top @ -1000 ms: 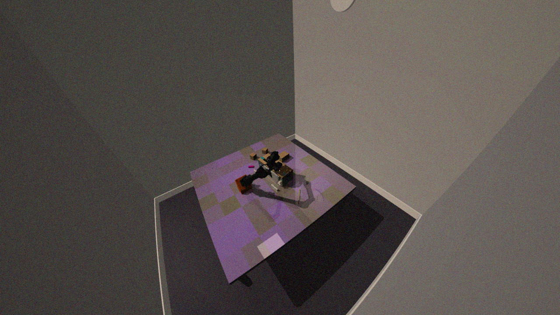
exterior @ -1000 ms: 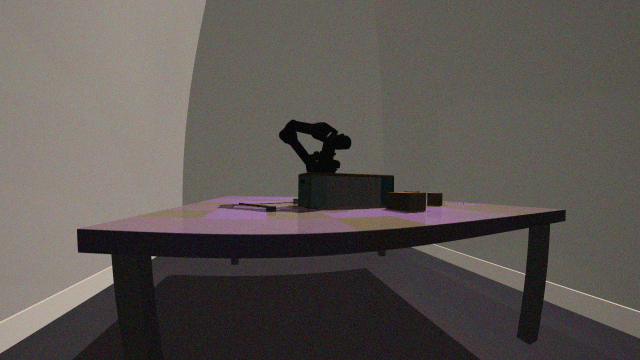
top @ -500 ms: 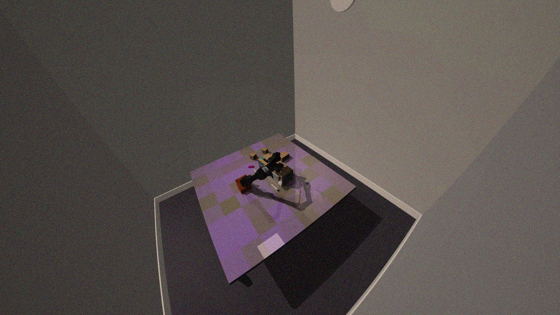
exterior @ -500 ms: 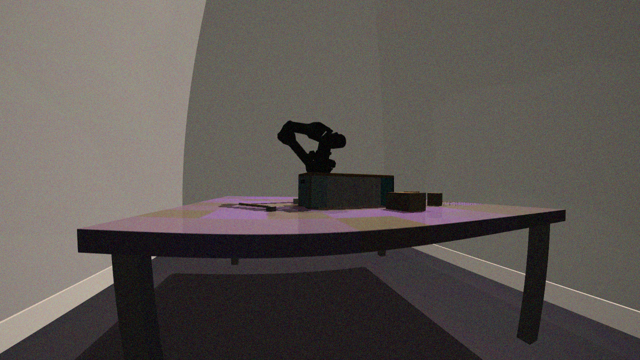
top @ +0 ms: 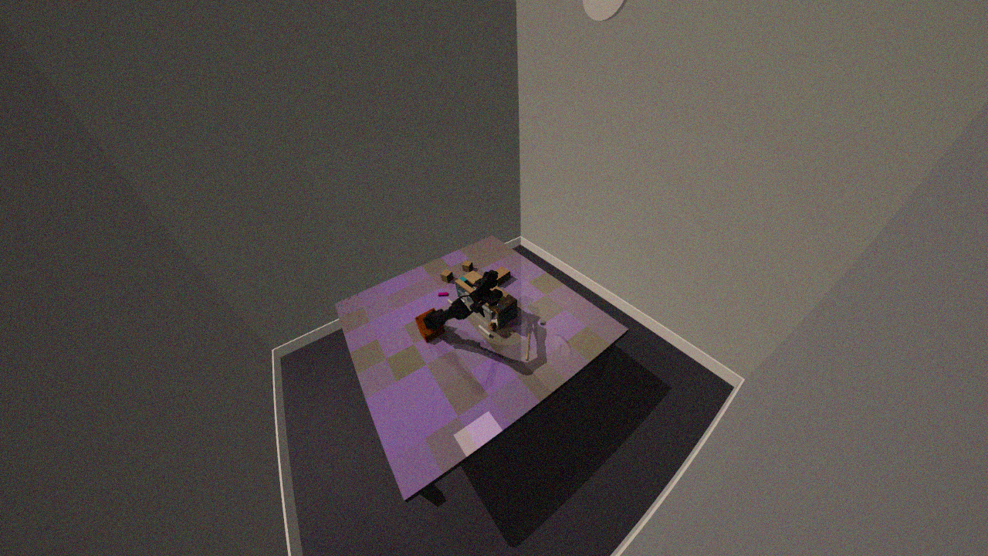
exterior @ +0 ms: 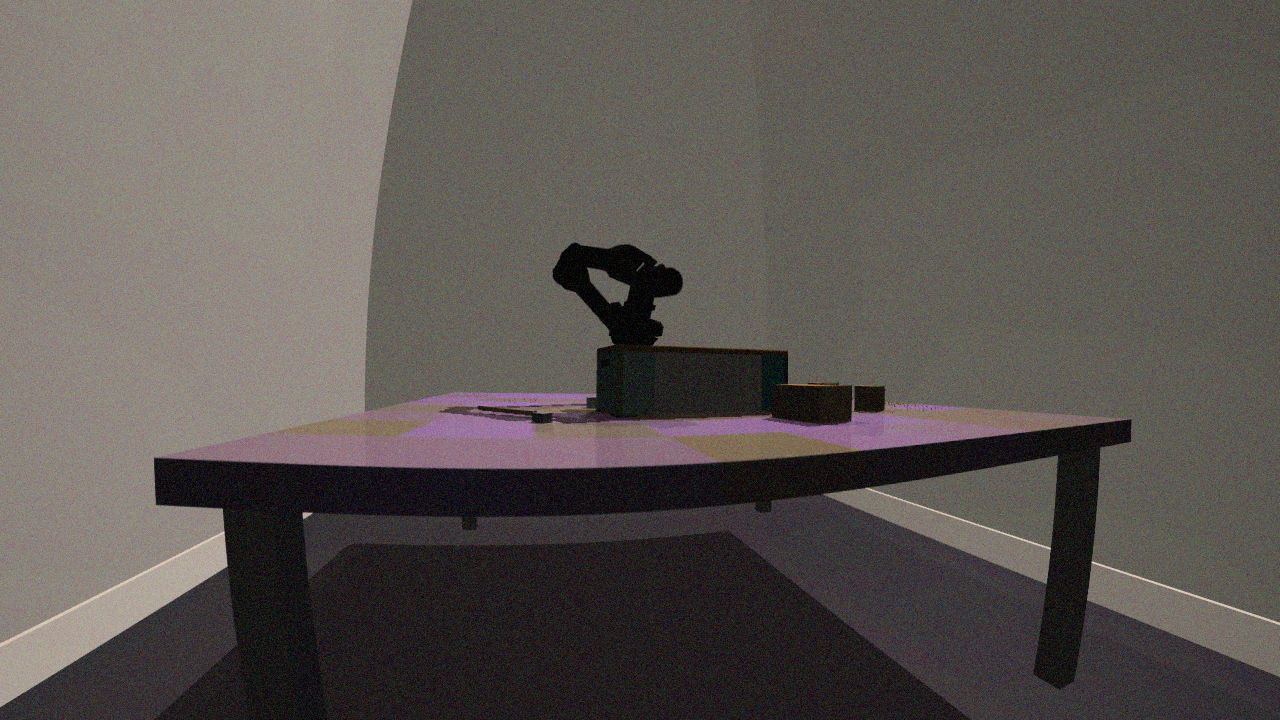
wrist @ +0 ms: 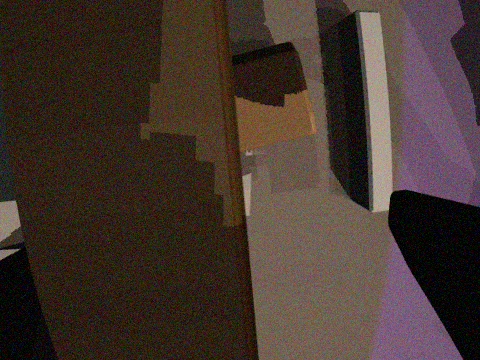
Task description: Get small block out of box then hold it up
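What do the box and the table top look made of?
Box: matte wood or board by its look, with flat brown panels and an orange edge in the wrist view; hard to be sure in this light. Table top: smooth and glossy, maybe laminate, with purple and tan patches that catch a sheen.

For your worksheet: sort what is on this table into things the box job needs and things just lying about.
Needed:
- box
- gripper, open, just above the box

Lying about:
- three brown blocks beside the box
- pink piece
- thin stick

The small block itself is needed too, and shows in the wrist view.
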You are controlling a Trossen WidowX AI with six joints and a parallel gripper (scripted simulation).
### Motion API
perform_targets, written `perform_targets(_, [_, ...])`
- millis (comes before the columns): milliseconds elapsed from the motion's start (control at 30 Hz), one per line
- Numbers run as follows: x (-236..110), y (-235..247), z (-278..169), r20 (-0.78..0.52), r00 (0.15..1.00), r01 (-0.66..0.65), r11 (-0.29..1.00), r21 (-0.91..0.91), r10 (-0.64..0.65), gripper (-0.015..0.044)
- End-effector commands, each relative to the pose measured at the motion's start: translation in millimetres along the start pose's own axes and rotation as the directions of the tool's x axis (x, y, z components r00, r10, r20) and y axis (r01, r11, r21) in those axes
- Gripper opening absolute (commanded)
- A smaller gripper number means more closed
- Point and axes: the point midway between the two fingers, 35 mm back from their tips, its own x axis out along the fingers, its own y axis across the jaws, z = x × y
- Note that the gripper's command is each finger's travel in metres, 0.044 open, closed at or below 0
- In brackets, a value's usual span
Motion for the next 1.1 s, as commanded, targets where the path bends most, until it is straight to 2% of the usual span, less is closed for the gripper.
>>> perform_targets(0, [-3, 2, 4, 0.001, 1.0, -0.006, 1.0, 0.006, 0.006, 0.04])
perform_targets(233, [-58, 0, 11, -0.008, 1.0, -0.011, 1.0, 0.015, 0.011, 0.04])
perform_targets(500, [-56, -1, 12, -0.005, 1.0, -0.015, 1.0, 0.012, 0.015, 0.04])
perform_targets(567, [-56, -3, 15, -0.022, 0.999, -0.024, 0.996, 0.086, 0.026, 0.0348])
perform_targets(633, [-55, -9, 22, -0.066, 0.996, -0.041, 0.957, 0.289, 0.062, 0.0295])
perform_targets(733, [-55, -18, 35, -0.127, 0.982, -0.035, 0.801, 0.597, 0.137, 0.0285])
perform_targets(867, [-56, -30, 52, -0.178, 0.95, 0.04, 0.462, 0.886, 0.258, 0.0285])
perform_targets(1000, [-59, -41, 70, -0.186, 0.904, 0.171, 0.073, 0.983, 0.385, 0.0285])
perform_targets(1067, [-59, -43, 73, -0.183, 0.896, 0.197, 0.008, 0.98, 0.406, 0.0285])
